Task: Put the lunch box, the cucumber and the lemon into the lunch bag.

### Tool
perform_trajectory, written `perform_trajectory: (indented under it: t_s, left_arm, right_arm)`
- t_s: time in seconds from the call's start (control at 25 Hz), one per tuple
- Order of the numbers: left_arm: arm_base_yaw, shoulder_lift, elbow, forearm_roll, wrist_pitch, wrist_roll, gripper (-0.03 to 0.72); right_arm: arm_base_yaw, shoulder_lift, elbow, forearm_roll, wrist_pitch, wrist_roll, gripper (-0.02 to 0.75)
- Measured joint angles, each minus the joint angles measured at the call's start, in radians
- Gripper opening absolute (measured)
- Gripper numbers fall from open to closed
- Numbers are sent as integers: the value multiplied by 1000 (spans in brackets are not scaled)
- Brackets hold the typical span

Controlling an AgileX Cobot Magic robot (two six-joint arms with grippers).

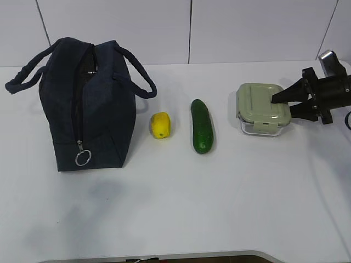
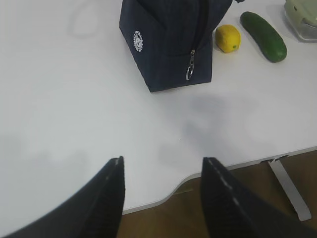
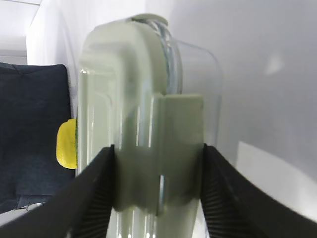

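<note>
lunch bag (image 2: 168, 44): round white logo, unreadable, left wrist view only | right tool (image 3: 157, 163) clamps lunch box (image 3: 143, 99) clip | left tool (image 2: 162, 171) wide, empty

Exterior camera looks down at a slant across the white table (image 1: 175, 219); left wrist camera hangs back above its near edge, facing the lunch bag (image 2: 168, 44); right wrist camera presses close on the lunch box (image 3: 143, 139), which all views share.
</note>
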Motion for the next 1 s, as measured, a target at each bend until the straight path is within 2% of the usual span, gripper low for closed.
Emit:
perform_trajectory:
  t_s: [0.44,0.76,1.0]
  left_arm:
    - [0,0,0,0,0,0,359]
    - [0,36,-5,0,-1,0,359]
    - [0,274,-152,0,-68,0,359]
  right_arm:
    - [60,-30,0,45,-5,16,382]
    - [64,-73,0,65,-5,37,382]
    - [64,-115,0,85,-5,41,382]
